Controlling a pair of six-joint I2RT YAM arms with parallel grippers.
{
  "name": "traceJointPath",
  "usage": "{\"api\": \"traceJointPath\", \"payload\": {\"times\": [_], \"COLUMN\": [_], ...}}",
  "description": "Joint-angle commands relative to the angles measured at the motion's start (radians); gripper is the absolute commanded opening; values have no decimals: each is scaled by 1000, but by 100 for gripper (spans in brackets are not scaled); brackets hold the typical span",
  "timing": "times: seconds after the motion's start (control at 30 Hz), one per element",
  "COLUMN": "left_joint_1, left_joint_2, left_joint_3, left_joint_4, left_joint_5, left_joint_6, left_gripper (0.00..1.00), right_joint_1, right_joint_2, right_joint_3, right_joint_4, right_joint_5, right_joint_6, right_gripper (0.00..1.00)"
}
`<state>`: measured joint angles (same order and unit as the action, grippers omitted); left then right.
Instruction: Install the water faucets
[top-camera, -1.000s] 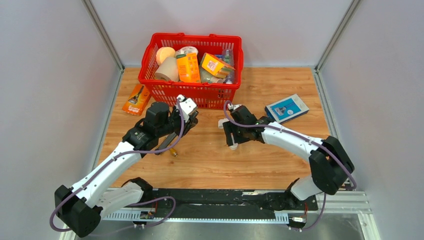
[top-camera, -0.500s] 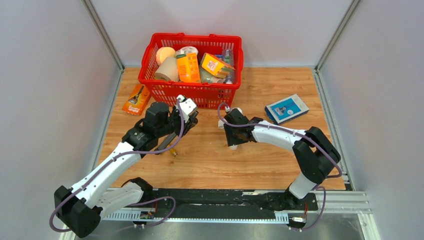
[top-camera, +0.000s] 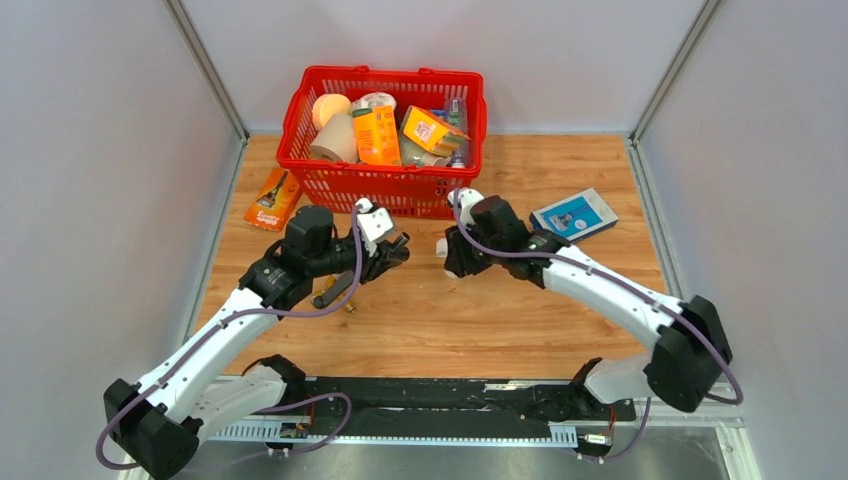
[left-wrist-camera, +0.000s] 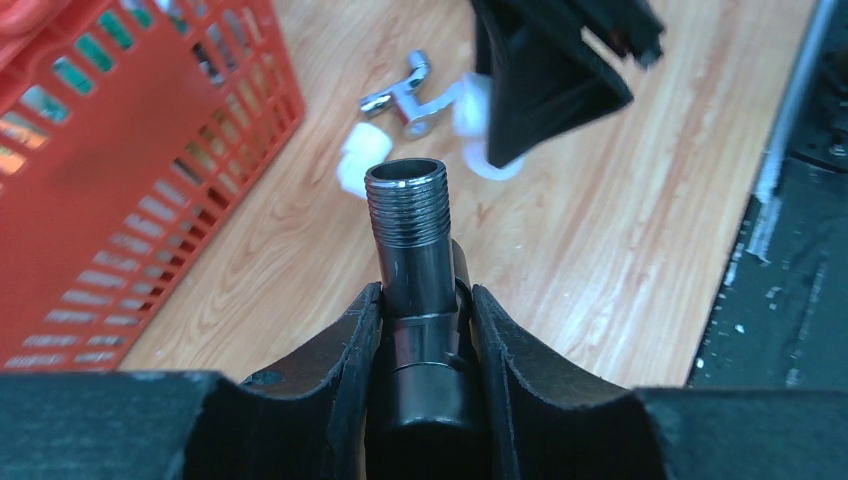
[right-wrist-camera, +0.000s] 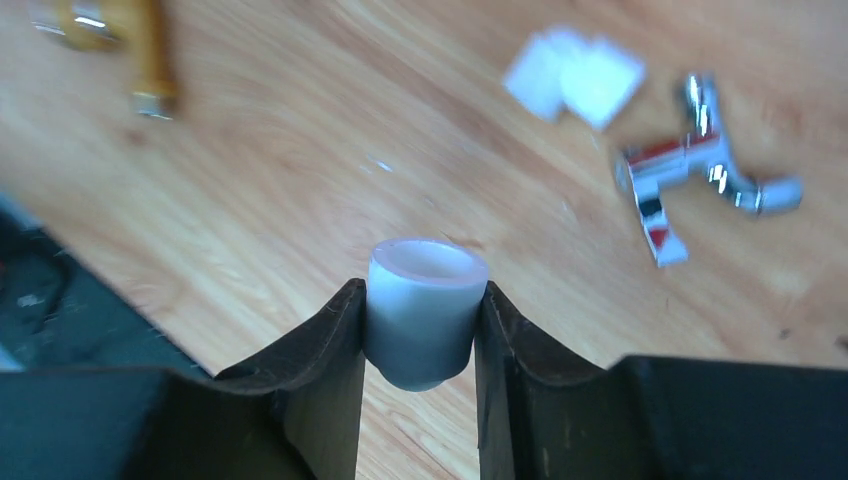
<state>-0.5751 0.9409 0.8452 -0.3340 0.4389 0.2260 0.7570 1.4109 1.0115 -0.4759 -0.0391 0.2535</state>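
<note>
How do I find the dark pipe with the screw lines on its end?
Look just in front of the red basket, at the left gripper. Pinched between its black fingers is the dark grey faucet, with screw threads round its open end. The right gripper has a fitting of white plastic, and the loose piece on the table is shiny chrome.

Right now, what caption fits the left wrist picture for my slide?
The left gripper holds the dark threaded faucet tube over the wooden table.
</note>
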Motion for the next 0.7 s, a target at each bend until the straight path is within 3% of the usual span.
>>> {"api": "traceJointPath", "payload": {"times": [0.0, 0.27, 0.37, 0.57, 0.67], "left_joint_1": [1, 1, 1, -2, -8], "left_joint_2": [-28, -8, 15, 53, 61], "left_joint_3": [52, 74, 116, 173, 193], "left_joint_4": [61, 95, 73, 87, 79], "left_joint_5": [184, 311, 359, 458, 455], "left_joint_6": [21, -36, -36, -68, -66], "left_gripper": [0, 0, 0, 0, 0], "right_joint_1": [2, 1, -14, -154, -171], "right_joint_2": [-139, -320, -360, -293, -245], "right_joint_3": [128, 203, 239, 338, 398], "right_joint_4": [43, 56, 57, 69, 68], "right_joint_5": [-201, -372, -536, -953, -1013], "right_joint_6": [-221, -549, -666, -720, -723], "right_gripper": [0, 0, 0, 0, 0]}}
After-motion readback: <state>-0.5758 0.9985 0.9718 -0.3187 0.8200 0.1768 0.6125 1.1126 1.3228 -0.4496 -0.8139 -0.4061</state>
